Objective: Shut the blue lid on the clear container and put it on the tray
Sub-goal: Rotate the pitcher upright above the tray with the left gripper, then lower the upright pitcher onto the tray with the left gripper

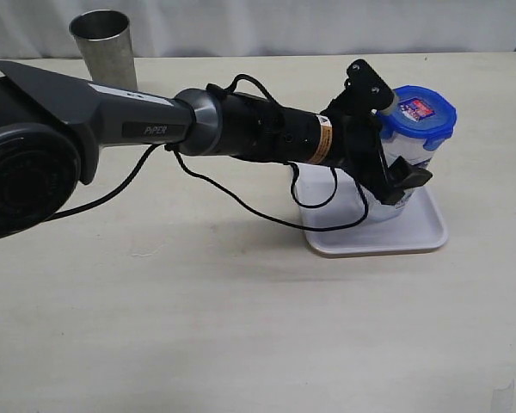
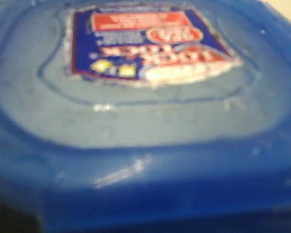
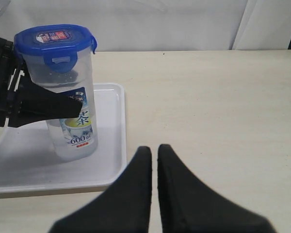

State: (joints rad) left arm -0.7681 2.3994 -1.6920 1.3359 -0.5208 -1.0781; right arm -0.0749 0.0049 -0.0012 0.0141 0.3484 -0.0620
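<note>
Clear container (image 3: pixel 72 138) upright on the tray (image 3: pixel 111 145), blue lid (image 3: pixel 56 41) on top.
Straddled by left gripper (image 1: pixel 400 138), clamped or loose cannot tell; right gripper (image 3: pixel 154 150) pinched together, empty, beside tray.

Grey-black arm (image 1: pixel 112 116), "PIPER" lettering (image 1: pixel 157 130)

A pale beige tabletop (image 1: pixel 198 327) runs back to a white draped backdrop (image 1: pixel 284 26).
</note>
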